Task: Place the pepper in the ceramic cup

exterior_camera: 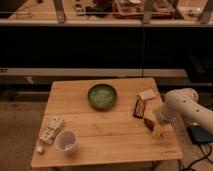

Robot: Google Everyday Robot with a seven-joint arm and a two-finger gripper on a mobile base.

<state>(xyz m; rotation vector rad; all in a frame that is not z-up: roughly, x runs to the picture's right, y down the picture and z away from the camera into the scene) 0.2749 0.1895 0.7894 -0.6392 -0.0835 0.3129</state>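
Observation:
The pepper (148, 123) is a small dark red shape lying on the wooden table (110, 125) near its right edge. My gripper (157, 128) hangs from the white arm (181, 107) at the right and is right over or against the pepper, partly covering it. The ceramic cup (66, 141) is a small pale round cup standing upright near the front left corner of the table, far from the gripper.
A green bowl (102, 96) sits at the back middle. A flat dark packet with a red edge (139, 108) and a small pale block (147, 94) lie behind the pepper. A white packet (51, 129) lies left of the cup. Dark shelving stands behind the table.

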